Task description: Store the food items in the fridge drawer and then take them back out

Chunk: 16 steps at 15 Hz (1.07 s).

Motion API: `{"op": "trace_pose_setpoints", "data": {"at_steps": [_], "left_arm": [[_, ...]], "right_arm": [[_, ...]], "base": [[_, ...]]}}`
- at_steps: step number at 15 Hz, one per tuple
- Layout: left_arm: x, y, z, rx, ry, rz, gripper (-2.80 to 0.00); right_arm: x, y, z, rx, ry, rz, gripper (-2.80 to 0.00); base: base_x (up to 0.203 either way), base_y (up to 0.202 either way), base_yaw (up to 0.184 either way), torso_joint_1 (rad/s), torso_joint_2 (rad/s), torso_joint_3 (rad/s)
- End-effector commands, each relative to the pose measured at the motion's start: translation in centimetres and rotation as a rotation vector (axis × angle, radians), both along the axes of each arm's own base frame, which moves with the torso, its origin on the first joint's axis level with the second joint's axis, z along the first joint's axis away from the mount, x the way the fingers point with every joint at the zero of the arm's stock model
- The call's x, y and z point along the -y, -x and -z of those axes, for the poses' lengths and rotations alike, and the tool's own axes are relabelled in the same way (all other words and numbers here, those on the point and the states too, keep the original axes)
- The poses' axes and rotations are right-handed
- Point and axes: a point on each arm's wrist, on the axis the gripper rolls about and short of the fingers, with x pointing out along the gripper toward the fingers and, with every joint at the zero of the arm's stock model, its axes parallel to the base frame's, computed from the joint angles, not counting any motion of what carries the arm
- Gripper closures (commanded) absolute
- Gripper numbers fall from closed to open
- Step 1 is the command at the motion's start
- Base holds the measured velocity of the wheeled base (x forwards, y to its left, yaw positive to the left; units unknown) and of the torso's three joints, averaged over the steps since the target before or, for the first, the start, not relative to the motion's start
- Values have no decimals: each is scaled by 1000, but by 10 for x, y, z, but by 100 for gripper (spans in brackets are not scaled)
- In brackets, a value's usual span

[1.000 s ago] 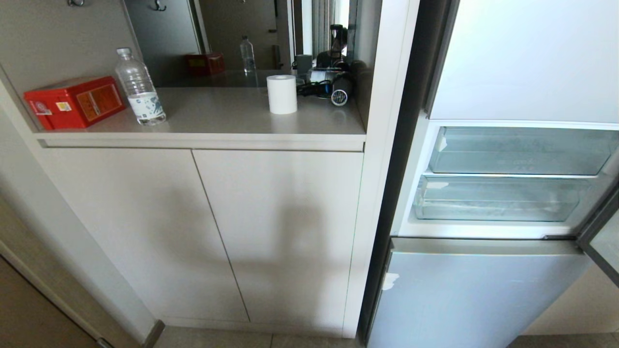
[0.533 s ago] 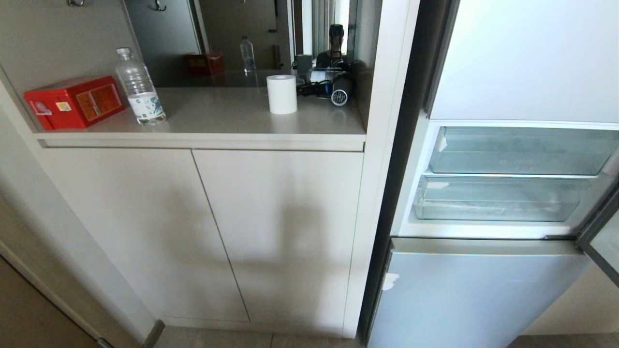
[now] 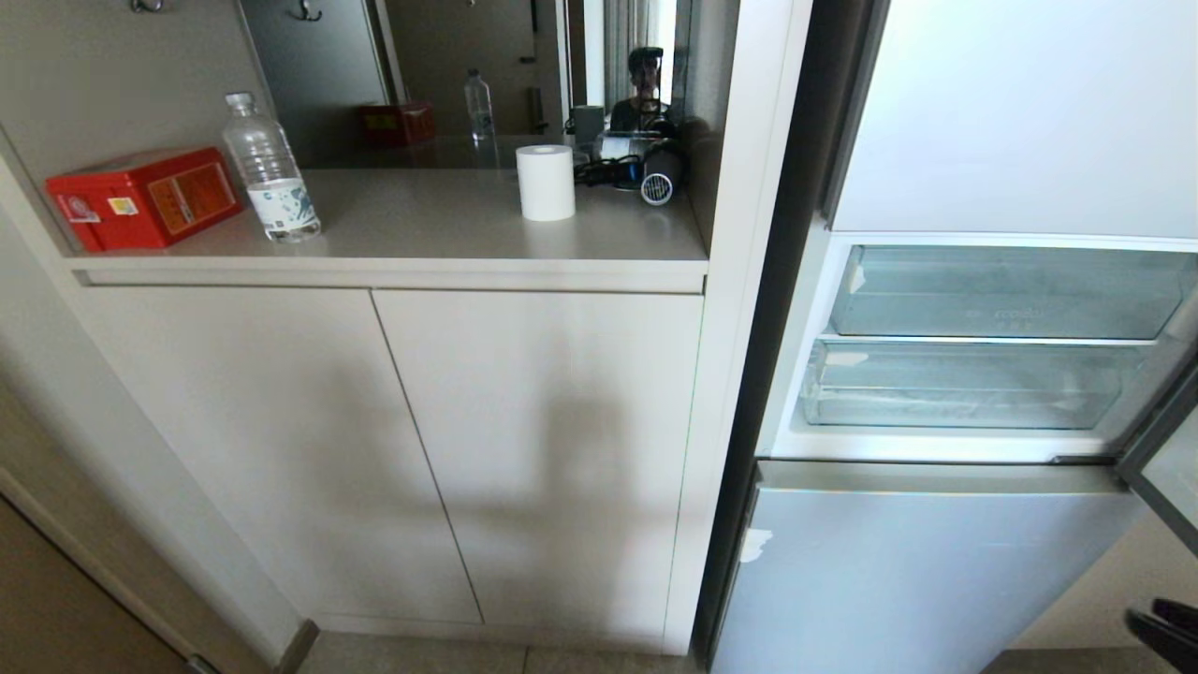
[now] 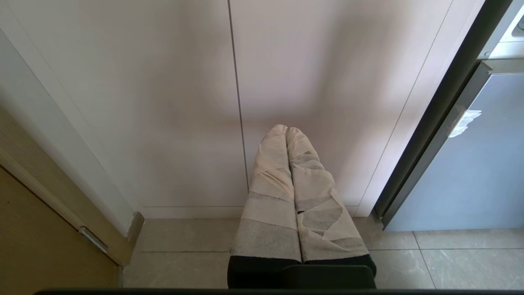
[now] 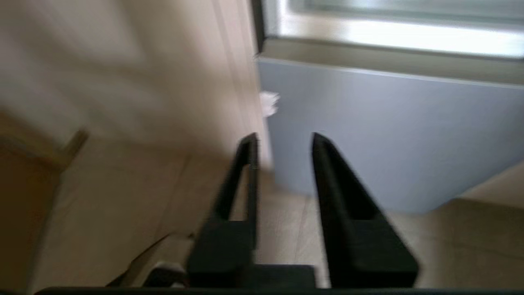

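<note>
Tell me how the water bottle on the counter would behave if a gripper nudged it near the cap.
The water bottle stands tall on a narrow base, so it probably tips readily. It looks clear and nearly empty, likely light. Its round body would probably roll once down.

The drawer [image 3: 973, 386] is a wide bin of clear plastic, set at the right of the scene in the fridge's [image 3: 1020, 122] open middle compartment. It is the lower of two clear bins there, directly under the tray [image 3: 1011, 292] and just above the closed pale blue-grey door panel [image 3: 917, 571]. It sits level and pushed in, its clear front wall facing out. A white tape scrap marks its upper left corner, and the floor looks pale and streaked through the plastic.
</note>
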Motion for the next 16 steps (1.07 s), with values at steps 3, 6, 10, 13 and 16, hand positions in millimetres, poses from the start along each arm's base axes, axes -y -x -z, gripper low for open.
{"op": "trace_pose_setpoints", "data": {"at_steps": [3,6,10,13,16], "left_arm": [[0,0,0,-2,0,-1,0],[0,0,0,-2,0,-1,0],[0,0,0,-2,0,-1,0],[0,0,0,-2,0,-1,0],[0,0,0,-2,0,-1,0]], "right_arm": [[-4,-112,33,-272,-53,-80,-280],[-6,-166,59,-206,-70,-103,-280],[-6,-226,94,20,-62,-100,-280],[-6,-260,118,131,-35,-48,-280],[-6,-288,117,226,-4,6,-280]], "base": [[0,0,0,0,0,0],[0,0,0,0,0,0],[0,0,0,0,0,0],[0,0,0,0,0,0],[0,0,0,0,0,0]]}}
